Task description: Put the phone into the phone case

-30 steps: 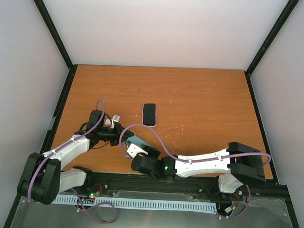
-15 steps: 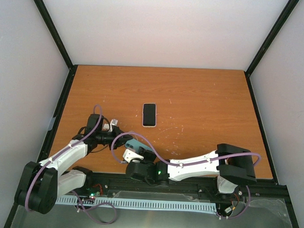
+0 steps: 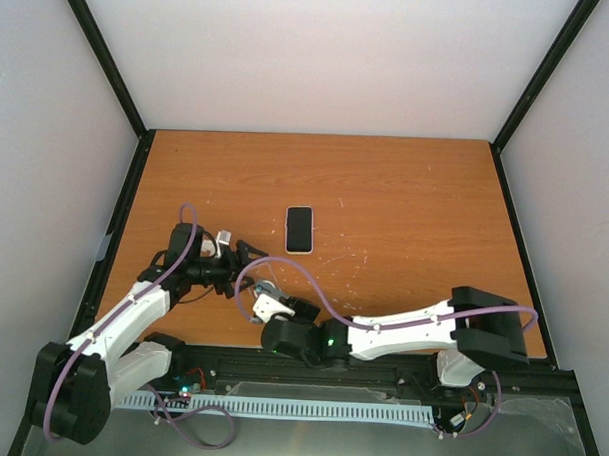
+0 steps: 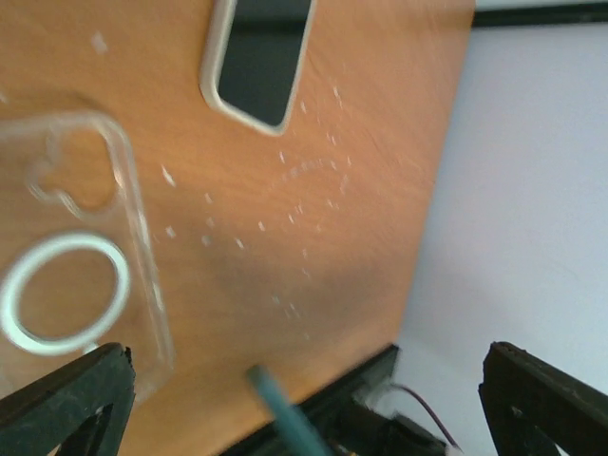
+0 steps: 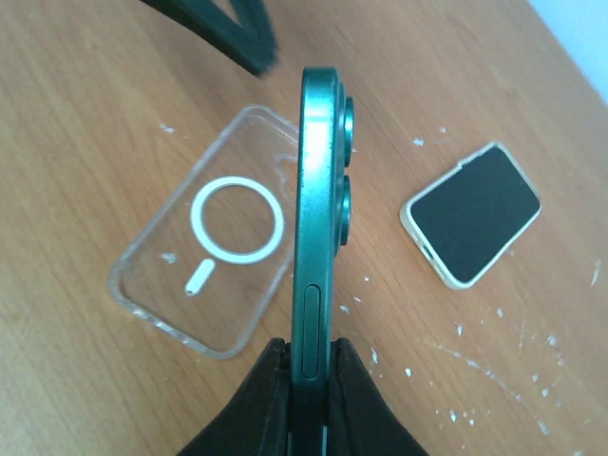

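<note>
My right gripper (image 5: 309, 356) is shut on the dark green phone (image 5: 318, 218), gripping its lower end. The phone stands on edge, camera bumps to the right, just above the table. The clear phone case (image 5: 204, 247), with a white ring on its back, lies flat directly left of the phone. From the top, the right gripper (image 3: 270, 299) and phone (image 3: 266, 288) are at the near left of the table. My left gripper (image 4: 304, 399) is open and holds nothing. It hovers beside the case (image 4: 66, 294), and the phone's green tip (image 4: 280, 408) shows between its fingers.
A second phone in a cream case (image 3: 299, 229) lies screen-up farther out on the wooden table (image 3: 405, 202); it also shows as the cased phone (image 5: 472, 214) right of the held one. A black frame edges the table, with white walls around.
The left gripper's jaws have opened wide from shut. The right gripper has closed tighter on the phone, and its arm has shifted slightly.
</note>
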Controlling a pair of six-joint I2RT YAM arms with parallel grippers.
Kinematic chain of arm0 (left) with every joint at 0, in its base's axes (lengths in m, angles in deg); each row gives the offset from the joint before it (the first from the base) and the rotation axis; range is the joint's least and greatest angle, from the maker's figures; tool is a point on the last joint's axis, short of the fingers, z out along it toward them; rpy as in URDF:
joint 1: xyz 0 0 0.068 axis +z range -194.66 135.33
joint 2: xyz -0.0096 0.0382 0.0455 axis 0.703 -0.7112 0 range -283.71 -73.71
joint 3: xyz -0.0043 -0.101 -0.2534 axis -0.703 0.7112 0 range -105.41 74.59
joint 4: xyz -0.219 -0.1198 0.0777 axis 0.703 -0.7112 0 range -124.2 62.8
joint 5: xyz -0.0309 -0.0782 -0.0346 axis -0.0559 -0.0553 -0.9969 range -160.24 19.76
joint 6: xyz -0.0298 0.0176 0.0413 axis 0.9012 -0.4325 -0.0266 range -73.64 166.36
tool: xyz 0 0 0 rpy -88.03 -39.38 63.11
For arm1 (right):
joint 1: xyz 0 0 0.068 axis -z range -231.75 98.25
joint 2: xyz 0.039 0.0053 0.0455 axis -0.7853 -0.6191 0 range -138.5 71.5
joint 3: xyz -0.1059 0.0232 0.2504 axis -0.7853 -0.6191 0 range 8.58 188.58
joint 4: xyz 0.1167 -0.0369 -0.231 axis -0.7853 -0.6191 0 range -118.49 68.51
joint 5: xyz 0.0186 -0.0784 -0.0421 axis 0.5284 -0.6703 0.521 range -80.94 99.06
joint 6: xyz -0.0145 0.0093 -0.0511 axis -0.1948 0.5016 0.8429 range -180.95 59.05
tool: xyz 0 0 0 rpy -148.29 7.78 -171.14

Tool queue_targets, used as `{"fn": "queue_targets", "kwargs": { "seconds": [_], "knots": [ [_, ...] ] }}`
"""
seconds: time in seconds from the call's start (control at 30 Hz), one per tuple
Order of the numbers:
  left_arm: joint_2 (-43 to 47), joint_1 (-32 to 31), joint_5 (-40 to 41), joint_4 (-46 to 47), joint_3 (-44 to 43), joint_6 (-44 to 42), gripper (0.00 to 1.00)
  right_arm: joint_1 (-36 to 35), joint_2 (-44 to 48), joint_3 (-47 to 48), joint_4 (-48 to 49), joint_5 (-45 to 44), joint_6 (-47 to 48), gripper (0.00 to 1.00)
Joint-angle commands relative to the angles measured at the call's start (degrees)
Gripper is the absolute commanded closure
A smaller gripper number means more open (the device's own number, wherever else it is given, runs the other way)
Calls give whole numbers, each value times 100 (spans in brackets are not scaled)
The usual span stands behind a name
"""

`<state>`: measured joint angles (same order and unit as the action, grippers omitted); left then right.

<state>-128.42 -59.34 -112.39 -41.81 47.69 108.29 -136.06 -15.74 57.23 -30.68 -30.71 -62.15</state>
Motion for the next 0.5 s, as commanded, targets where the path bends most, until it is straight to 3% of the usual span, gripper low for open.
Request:
{"fn": "queue_targets", "kwargs": {
  "seconds": [0.0,0.2,0.47],
  "knots": [
    [157,227,1362,-741,-378,-776,0,823,848,-318,475,1424,-989,97],
    [-104,369,1927,-529,-171,-1192,7,2080,1458,-680,616,3617,-2188,97],
    [-1043,364,1841,243,125,-1584,13,2903,1683,-789,536,4912,-3420,97]
  ]
}}
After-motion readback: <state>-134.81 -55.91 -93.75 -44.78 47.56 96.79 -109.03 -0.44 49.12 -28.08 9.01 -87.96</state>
